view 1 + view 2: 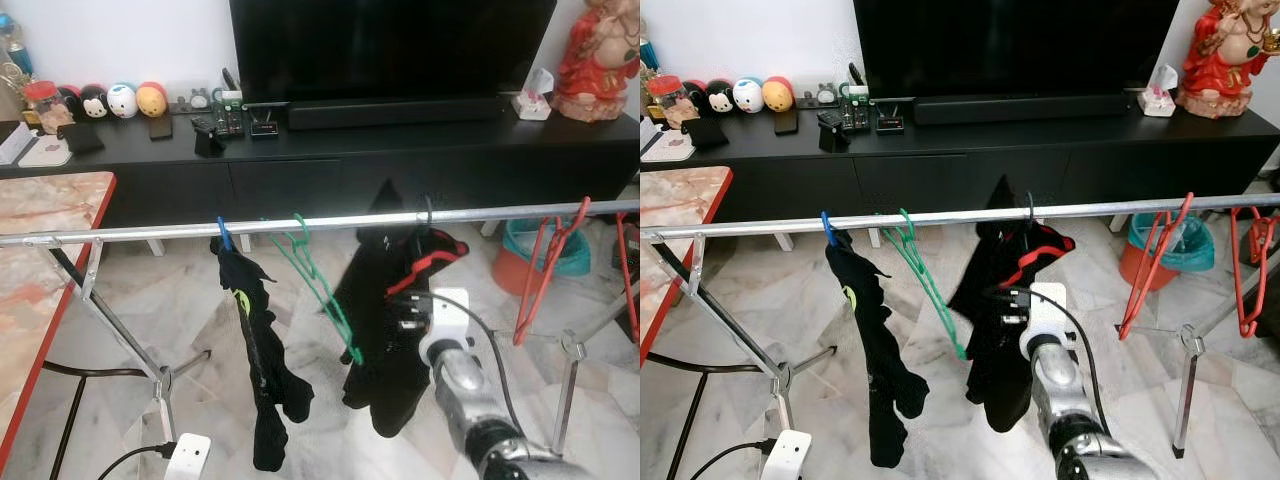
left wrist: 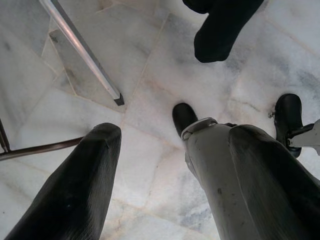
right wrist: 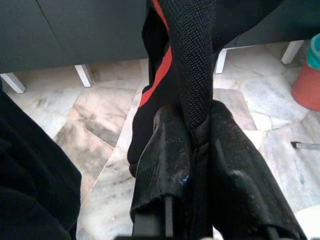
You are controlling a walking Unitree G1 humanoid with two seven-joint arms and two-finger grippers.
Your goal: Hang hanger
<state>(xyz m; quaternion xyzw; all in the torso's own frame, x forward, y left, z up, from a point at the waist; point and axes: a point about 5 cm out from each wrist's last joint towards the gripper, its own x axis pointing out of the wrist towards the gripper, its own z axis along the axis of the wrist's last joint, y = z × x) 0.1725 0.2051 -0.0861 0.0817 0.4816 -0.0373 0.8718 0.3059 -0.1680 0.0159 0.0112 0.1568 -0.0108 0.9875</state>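
Note:
A silver rail (image 1: 300, 225) runs across in front of me. A dark hanger hook (image 1: 427, 212) sits over it and carries a black garment with red trim (image 1: 375, 300). My right gripper (image 3: 197, 135) reaches up from below and is shut on a fold of that garment, with the cloth pinched between its two fingers (image 3: 165, 150). The hanger's body is hidden inside the cloth. My left gripper (image 2: 170, 150) hangs low over the marble floor, open with nothing between its fingers, and its white wrist (image 1: 187, 455) is at the bottom.
On the same rail hang a blue hanger with a black garment (image 1: 255, 340), a bare green hanger (image 1: 320, 280) and red hangers (image 1: 545, 265) to the right. A black TV cabinet (image 1: 400, 150) stands behind, a red-edged table (image 1: 50, 260) on the left, and a bucket (image 1: 520, 255) under the rail.

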